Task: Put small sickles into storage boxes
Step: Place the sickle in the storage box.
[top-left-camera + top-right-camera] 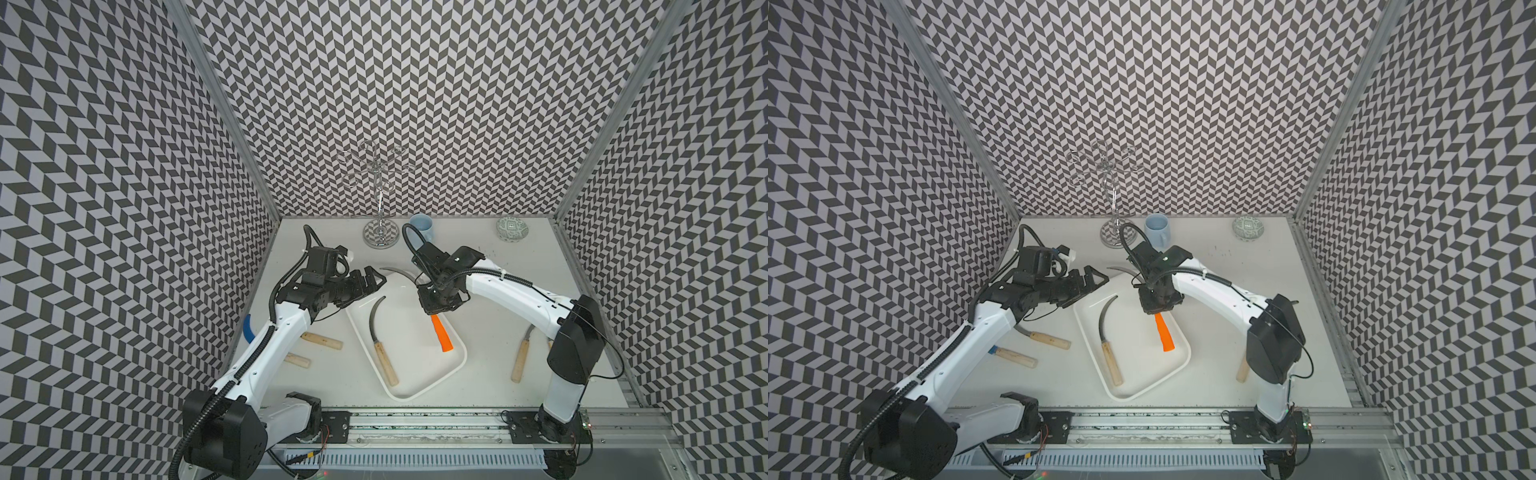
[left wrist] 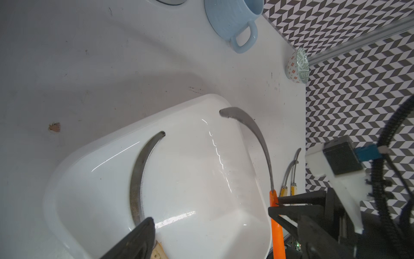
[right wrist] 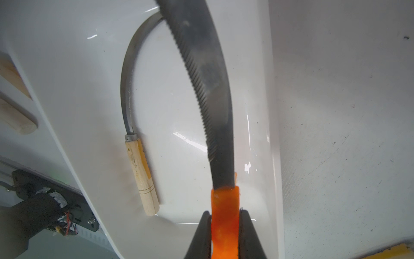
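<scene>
In a top view, the right gripper (image 1: 434, 313) clamps the orange sickle (image 1: 441, 337) over the tray (image 1: 415, 365); a wooden sickle (image 1: 384, 361) lies inside. The left gripper (image 1: 375, 281) gapes beside the tray's far corner. Left wrist: the orange sickle's blade crosses the rim. Right wrist: fingers (image 3: 201, 235) pinch the orange handle.

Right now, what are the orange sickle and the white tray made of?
The orange-handled sickle: blade looks like dull dark grey metal with fine saw teeth along its edge; handle looks like bright orange plastic, though it could be rubber. The white tray: probably glossy plastic, since light glints off its smooth floor.
</scene>
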### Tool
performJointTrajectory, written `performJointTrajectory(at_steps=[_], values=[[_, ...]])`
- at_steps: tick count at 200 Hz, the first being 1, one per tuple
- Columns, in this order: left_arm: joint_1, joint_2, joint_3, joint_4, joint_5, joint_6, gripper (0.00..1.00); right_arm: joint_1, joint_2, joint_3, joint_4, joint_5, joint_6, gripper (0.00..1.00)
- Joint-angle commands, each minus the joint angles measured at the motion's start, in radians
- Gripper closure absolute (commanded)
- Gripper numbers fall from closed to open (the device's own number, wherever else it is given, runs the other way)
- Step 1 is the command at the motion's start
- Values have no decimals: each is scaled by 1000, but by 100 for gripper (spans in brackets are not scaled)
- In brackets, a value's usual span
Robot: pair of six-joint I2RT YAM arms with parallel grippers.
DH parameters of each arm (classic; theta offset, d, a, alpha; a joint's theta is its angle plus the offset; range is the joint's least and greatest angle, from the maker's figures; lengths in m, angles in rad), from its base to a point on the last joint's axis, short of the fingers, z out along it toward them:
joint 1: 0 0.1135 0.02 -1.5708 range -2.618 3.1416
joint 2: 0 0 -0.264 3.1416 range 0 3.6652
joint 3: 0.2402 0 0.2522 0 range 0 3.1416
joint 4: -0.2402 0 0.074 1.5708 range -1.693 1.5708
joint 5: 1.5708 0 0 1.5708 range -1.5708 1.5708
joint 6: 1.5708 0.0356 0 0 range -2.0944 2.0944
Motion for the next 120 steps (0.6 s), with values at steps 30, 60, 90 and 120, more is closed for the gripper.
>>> performJointTrajectory(at_steps=[30,60,90,120], values=[[48,-27,-34,74,66,-98,0,33,13,1,35,44,-49,85],[68,-54,-42,93,73,-154,1,47,29,-6,56,68,-75,85],[106,-92,-51,89,87,-222,1,62,43,-28,73,102,-103,85],[165,-139,-39,67,98,-263,0,68,56,-43,111,125,-123,85]])
